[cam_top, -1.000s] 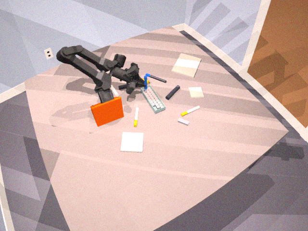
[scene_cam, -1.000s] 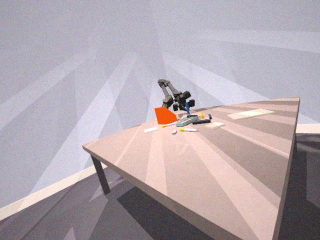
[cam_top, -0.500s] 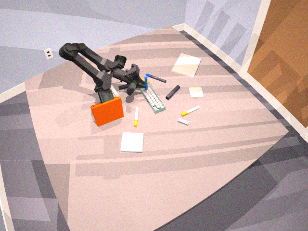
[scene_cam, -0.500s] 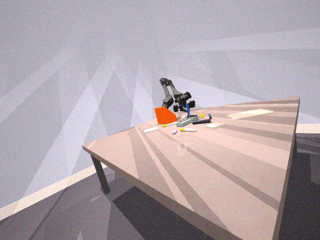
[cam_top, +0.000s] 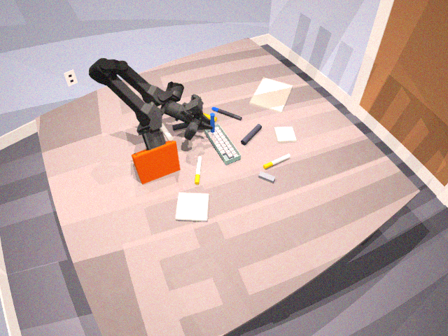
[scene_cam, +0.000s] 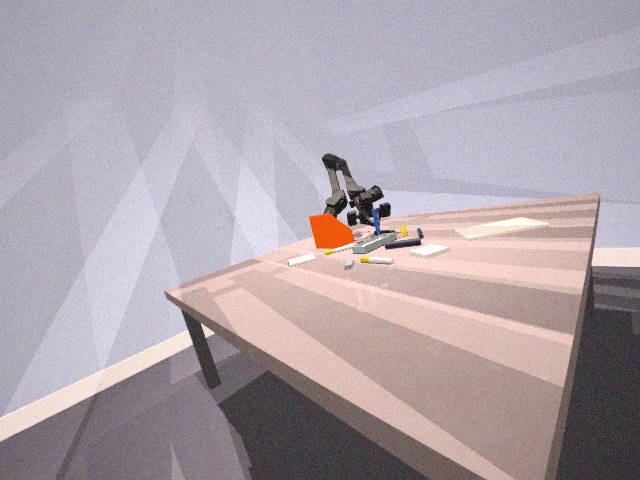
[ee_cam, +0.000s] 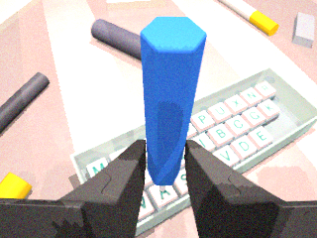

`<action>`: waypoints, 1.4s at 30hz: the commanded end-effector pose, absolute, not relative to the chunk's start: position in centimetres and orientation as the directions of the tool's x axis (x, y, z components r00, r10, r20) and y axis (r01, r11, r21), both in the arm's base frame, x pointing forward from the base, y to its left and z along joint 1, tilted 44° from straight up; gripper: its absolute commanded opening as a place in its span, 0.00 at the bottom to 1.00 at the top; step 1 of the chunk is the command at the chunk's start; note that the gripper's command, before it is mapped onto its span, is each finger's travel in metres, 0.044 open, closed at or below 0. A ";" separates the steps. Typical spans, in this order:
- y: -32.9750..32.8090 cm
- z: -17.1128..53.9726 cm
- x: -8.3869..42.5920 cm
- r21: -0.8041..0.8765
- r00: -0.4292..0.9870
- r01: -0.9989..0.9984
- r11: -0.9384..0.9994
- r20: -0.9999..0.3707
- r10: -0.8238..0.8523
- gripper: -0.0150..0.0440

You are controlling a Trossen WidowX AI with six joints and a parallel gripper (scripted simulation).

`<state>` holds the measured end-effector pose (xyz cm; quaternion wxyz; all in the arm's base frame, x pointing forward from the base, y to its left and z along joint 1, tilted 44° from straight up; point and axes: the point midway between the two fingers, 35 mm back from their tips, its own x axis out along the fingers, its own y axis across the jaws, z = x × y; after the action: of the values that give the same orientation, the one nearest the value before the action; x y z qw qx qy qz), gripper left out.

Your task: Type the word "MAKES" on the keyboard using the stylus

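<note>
From the top, the gripper (cam_top: 208,124) holds the blue stylus (cam_top: 212,122) upright over the near-arm end of the keyboard (cam_top: 222,143), a pale green tray of white keys lying flat on the desk (cam_top: 289,224). An orange box (cam_top: 155,161) stands in front of the arm's base. Around the keyboard lie a dark pen with a blue cap (cam_top: 226,113), a dark grey cylinder (cam_top: 250,134), two white markers with yellow caps (cam_top: 276,160) (cam_top: 197,169), a small grey block (cam_top: 267,176) and three flat white pads (cam_top: 192,206) (cam_top: 285,134) (cam_top: 271,94).

From outside, the stylus (scene_cam: 375,220) stands nearly upright with its lower end at the keyboard (scene_cam: 374,242); the orange box (scene_cam: 330,230) shows a slanted top edge.

At the wrist, the two dark fingers are closed narrowly on the lower part of the stylus (ee_cam: 171,94), a smooth six-sided blue rod. Its tip meets the keyboard (ee_cam: 289,101) between the fingers (the exact key is hidden). Teal letters are readable on the square keys: P, U, X, N in one row, B, O, G, K in the next, V, D, E below, and A and S just under the tip.
</note>
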<state>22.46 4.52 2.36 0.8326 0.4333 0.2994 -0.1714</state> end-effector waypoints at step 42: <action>2.2 4.5 22.2 0.616 0.760 0.556 0.558 -0.649 -0.041 0.39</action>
<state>22.19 2.30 4.61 0.8328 0.4344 0.2951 -0.1751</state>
